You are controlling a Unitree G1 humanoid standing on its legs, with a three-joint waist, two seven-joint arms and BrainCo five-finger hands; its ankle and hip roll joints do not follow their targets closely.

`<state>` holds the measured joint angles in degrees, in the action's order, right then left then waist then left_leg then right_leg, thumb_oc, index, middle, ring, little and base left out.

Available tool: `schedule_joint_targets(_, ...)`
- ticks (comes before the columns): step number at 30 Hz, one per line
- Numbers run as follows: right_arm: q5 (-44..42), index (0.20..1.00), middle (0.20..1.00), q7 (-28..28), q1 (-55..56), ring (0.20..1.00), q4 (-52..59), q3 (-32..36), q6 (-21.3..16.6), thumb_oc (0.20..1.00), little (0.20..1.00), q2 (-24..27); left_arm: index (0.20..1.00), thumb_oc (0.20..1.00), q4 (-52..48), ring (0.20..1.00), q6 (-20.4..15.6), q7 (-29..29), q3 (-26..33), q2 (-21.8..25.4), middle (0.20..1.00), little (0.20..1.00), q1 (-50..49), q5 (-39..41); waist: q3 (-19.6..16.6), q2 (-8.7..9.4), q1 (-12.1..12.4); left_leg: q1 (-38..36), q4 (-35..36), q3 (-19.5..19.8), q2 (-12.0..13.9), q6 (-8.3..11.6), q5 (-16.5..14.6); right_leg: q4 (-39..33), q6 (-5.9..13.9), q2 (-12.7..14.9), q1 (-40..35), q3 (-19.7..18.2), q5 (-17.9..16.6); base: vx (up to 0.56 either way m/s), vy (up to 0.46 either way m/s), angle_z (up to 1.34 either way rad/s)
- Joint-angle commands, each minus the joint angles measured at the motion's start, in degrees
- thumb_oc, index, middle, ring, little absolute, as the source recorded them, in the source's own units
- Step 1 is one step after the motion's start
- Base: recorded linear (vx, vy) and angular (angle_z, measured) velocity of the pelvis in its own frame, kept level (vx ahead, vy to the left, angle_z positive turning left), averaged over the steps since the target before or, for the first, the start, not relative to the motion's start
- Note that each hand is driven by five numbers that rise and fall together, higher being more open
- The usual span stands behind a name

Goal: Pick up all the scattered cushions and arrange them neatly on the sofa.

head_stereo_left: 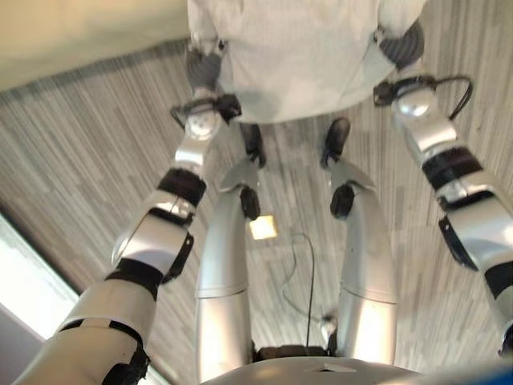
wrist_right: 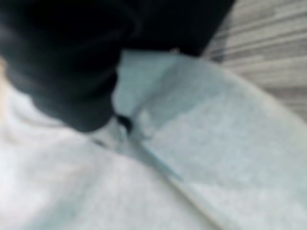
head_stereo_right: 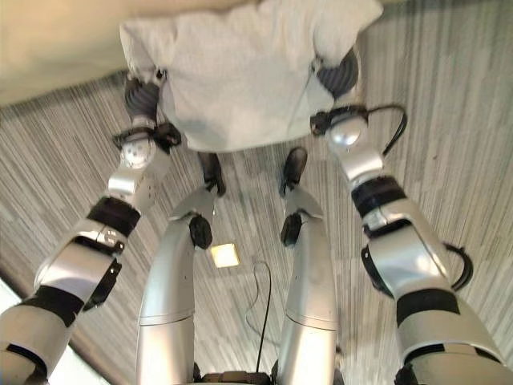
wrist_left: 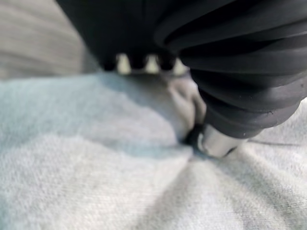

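A pale grey cushion (head_stereo_left: pixel 296 56) hangs in front of me above the floor, held between both hands. My left hand (head_stereo_left: pixel 204 68) grips its left edge; in the left wrist view the thumb (wrist_left: pixel 216 141) digs into the creased cloth (wrist_left: pixel 96 167). On the right edge sits my right hand (head_stereo_left: pixel 405 44), where a dark fingertip (wrist_right: pixel 124 122) presses a fold into the fabric (wrist_right: pixel 216 143). Most of both hands' fingers are hidden behind the cushion. A beige sofa surface (head_stereo_left: pixel 80 32) lies just beyond the cushion, at the far left.
Grey striped carpet (head_stereo_left: pixel 80 160) covers the floor below. A small bright square (head_stereo_left: pixel 263 228) lies on it between my legs. A pale bright strip (head_stereo_left: pixel 24 289) runs along the near left.
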<state>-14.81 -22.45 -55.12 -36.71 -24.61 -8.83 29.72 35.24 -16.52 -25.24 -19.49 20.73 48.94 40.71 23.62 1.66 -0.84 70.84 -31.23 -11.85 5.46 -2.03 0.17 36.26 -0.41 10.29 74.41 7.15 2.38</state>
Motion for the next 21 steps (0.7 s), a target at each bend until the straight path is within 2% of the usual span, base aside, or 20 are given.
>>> schedule_joint_targets(1,3.0,0.2,0.2,3.5,-1.1,0.2,8.0,-0.5,-8.6,0.2,0.2,-4.7,0.2,0.2,-4.7,0.2,-5.2,4.0,-1.3,-5.5,0.2,0.2,1.7,-4.9,-5.6,-2.17,-0.8,4.9,1.6,6.5,-1.3,2.49,1.1,4.4,5.45,-0.2,2.2,2.8,2.1,-0.06,-0.046,0.01)
schedule_joint_targets(4,3.4,0.2,0.2,4.2,6.1,0.2,12.7,2.2,-9.6,0.2,0.2,-4.7,0.2,0.2,-9.2,0.2,-5.1,4.9,-0.7,-5.2,0.2,0.2,-3.9,-6.9,-5.5,-2.12,-0.8,-1.4,5.8,7.0,-1.4,3.16,2.3,0.8,5.42,-0.6,-3.9,3.3,1.7,-0.05,-0.056,0.05)
schedule_joint_targets(5,3.7,0.2,0.2,4.9,11.4,0.2,17.7,4.2,-10.4,0.2,0.2,-5.0,0.2,0.2,-12.7,0.2,-5.0,5.5,-0.8,-4.3,0.2,0.2,-7.7,-9.3,-5.9,-2.09,-0.8,-5.9,8.5,7.3,-1.2,3.67,2.9,-2.0,5.3,-0.9,-8.5,3.6,1.4,-0.05,-0.095,0.08)
schedule_joint_targets(6,4.8,0.2,0.2,5.6,15.8,0.2,19.6,5.0,-10.5,0.2,0.2,-5.1,0.2,0.2,-15.0,0.2,-4.9,6.7,-0.5,-4.6,0.2,0.2,-11.5,-9.9,-6.3,-2.1,-0.5,-10.9,11.4,7.6,-1.3,4.16,3.6,-4.5,5.17,-1.0,-13.2,4.2,1.4,-0.03,-0.071,0.05)
schedule_joint_targets(7,5.0,0.2,0.2,6.2,17.8,0.2,20.8,5.3,-10.7,0.2,0.2,-5.1,0.2,0.2,-15.8,0.2,-4.9,7.3,-0.6,-4.4,0.2,0.2,-13.2,-10.3,-6.5,-2.05,-0.3,-12.7,12.2,7.8,-1.4,4.33,4.0,-5.3,5.14,-0.8,-15.0,4.5,1.4,0.02,-0.087,0.02)
schedule_joint_targets(8,5.8,0.2,0.2,6.7,22.7,0.2,23.3,6.6,-11.0,0.2,0.2,-5.0,0.2,0.2,-18.3,0.2,-4.7,8.0,-0.8,-3.8,0.2,0.2,-16.9,-12.2,-6.6,-2.18,0.0,-18.5,15.3,7.6,-1.5,5.02,5.0,-8.0,5.09,-0.9,-20.6,5.5,1.5,0.04,-0.059,0.02)
schedule_joint_targets(11,7.3,0.2,0.2,7.1,26.6,0.2,25.3,7.5,-10.9,0.2,0.2,-5.0,0.2,0.2,-21.0,0.2,-4.6,8.9,-0.6,-3.5,0.2,0.2,-20.3,-13.3,-6.8,-2.13,0.3,-24.3,17.9,8.0,-1.7,5.47,5.7,-10.3,4.93,-1.3,-26.4,6.5,1.5,0.05,-0.053,0.14)
schedule_joint_targets(14,8.6,0.2,0.2,8.1,32.7,0.2,28.7,9.0,-10.9,0.2,0.2,-4.6,0.2,0.2,-24.4,0.2,-4.8,10.5,0.3,-2.4,0.2,0.2,-25.7,-13.6,-7.6,-2.08,0.6,-32.9,21.0,8.3,-1.8,6.07,6.3,-14.7,4.91,-1.9,-35.8,7.9,1.4,0.07,-0.04,0.2)
schedule_joint_targets(15,8.4,0.2,0.2,8.9,34.4,0.2,29.6,9.4,-10.8,0.2,0.2,-4.5,0.2,0.2,-25.1,0.2,-4.7,11.1,0.6,-1.8,0.2,0.2,-27.3,-13.7,-7.6,-2.23,0.8,-34.9,21.9,8.0,-1.7,5.71,7.9,-16.0,4.31,-2.1,-38.2,9.1,0.1,0.1,-0.028,0.07)
schedule_joint_targets(16,9.1,0.2,0.2,9.7,37.9,0.2,31.0,10.1,-10.7,0.2,0.2,-4.0,0.2,0.2,-26.9,0.2,-4.5,12.4,1.3,-1.1,0.2,0.2,-31.0,-13.4,-8.1,-2.16,1.0,-40.5,23.7,7.9,-1.5,5.73,7.8,-17.8,4.26,-2.6,-43.7,9.5,0.3,0.06,-0.006,0.01)
schedule_joint_targets(17,9.1,0.2,0.2,9.7,37.9,0.2,31.0,10.1,-10.7,0.2,0.2,-4.0,0.2,0.2,-26.9,0.2,-4.5,12.4,1.3,-1.1,0.2,0.2,-31.0,-13.4,-8.0,-2.17,1.0,-40.6,23.8,7.9,-1.5,5.73,7.8,-17.8,4.26,-2.6,-43.7,9.5,0.3,0.18,-0.024,0.02)
schedule_joint_targets(18,9.2,0.2,0.2,10.9,41.0,0.2,32.3,11.1,-10.8,0.2,0.2,-3.6,0.2,0.2,-28.5,0.2,-4.5,13.2,2.7,-0.1,0.2,0.2,-34.2,-13.8,-8.8,-2.05,1.1,-45.3,25.3,7.6,-1.3,5.97,7.9,-19.3,4.32,-3.1,-48.5,9.7,0.5,0.13,-0.023,0.05)
schedule_joint_targets(20,9.6,0.2,0.2,11.3,42.4,0.2,32.8,11.4,-10.6,0.2,0.2,-3.3,0.2,0.2,-29.3,0.2,-4.5,13.9,3.1,0.3,0.2,0.2,-35.7,-13.6,-9.1,-2.05,1.0,-47.7,26.0,7.5,-1.2,6.06,7.9,-20.4,4.36,-3.6,-51.1,9.7,0.6,0.13,-0.027,0.09)
schedule_joint_targets(21,9.3,0.2,0.2,12.1,44.8,0.2,34.0,12.3,-10.5,0.2,0.2,-3.2,0.2,0.2,-30.2,0.2,-4.4,14.7,4.2,0.8,0.2,0.2,-38.2,-13.2,-10.2,-1.93,0.9,-51.5,27.3,7.2,-1.3,6.48,8.0,-22.3,4.46,-4.2,-55.3,10.0,0.7,0.12,-0.041,0.06)
